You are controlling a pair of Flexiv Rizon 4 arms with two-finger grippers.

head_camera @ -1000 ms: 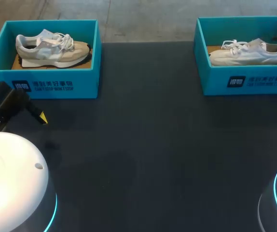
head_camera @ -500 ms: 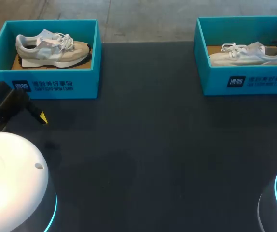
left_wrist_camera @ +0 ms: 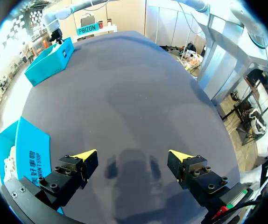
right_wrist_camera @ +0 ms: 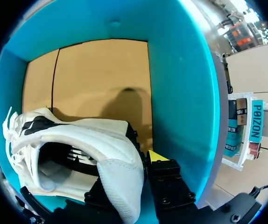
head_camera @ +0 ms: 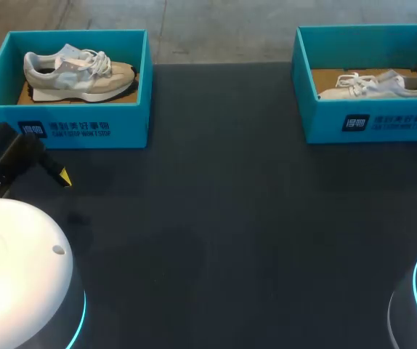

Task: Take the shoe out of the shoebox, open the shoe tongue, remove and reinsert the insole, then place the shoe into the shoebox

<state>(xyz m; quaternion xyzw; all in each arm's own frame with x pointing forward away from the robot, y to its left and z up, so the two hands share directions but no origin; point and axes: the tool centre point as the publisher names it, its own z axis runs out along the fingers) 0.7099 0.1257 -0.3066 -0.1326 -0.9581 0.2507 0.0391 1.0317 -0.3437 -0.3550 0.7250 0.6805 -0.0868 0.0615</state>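
Two shoeboxes (head_camera: 78, 131) (head_camera: 372, 125), one beige shoe (head_camera: 78, 73), one white shoe (right_wrist_camera: 92, 140) pinched by right claw (right_wrist_camera: 136, 161), left claw (left_wrist_camera: 133, 156) splayed

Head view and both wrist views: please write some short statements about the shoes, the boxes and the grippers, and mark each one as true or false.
1. The left gripper is open above the bare table. True.
2. The left shoebox is empty. False: a beige shoe lies in it.
3. The right gripper holds the white shoe at its heel. True.
4. The white shoe lies on the table outside the boxes. False: it is inside the right shoebox.
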